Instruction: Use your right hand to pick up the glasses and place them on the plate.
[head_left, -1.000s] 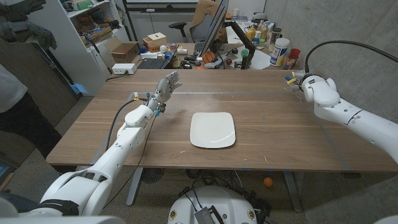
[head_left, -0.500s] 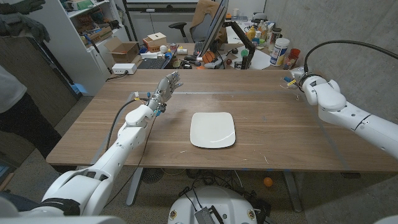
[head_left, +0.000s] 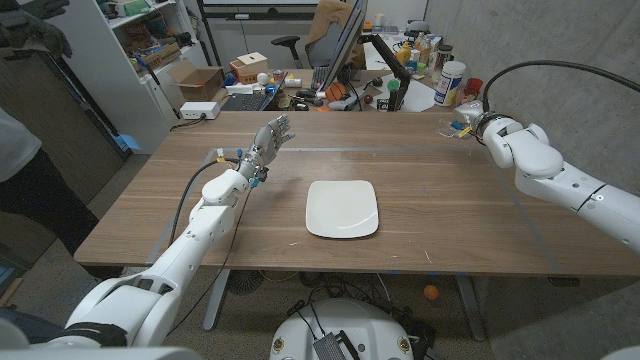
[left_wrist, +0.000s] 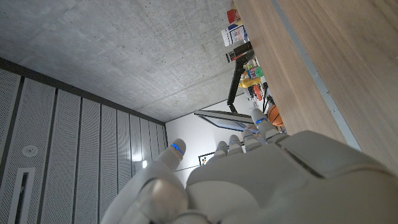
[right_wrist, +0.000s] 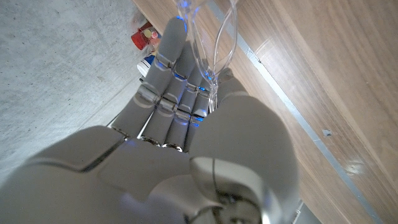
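Observation:
The clear-framed glasses (right_wrist: 210, 38) stick out past the fingers of my right hand (right_wrist: 186, 118), which pinches them between thumb and fingers. In the head view that hand (head_left: 474, 125) hovers over the table's far right corner, with the glasses (head_left: 456, 127) a faint clear shape at its fingertips. The white square plate (head_left: 343, 207) lies in the middle of the wooden table (head_left: 440, 230), well to the left of that hand. My left hand (head_left: 268, 137) is raised above the far left part of the table with its fingers spread and nothing in it; its back (left_wrist: 267, 180) shows in the left wrist view.
Behind the table's far edge stand bottles and a can (head_left: 450, 83), a monitor (head_left: 345, 45), cardboard boxes (head_left: 200, 82) and a chair. A person (head_left: 20, 150) stands at the left edge, beside shelves.
My right hand has moved a little to the left, toward the table's far edge, with the glasses in it. The left arm and the plate have stayed put.

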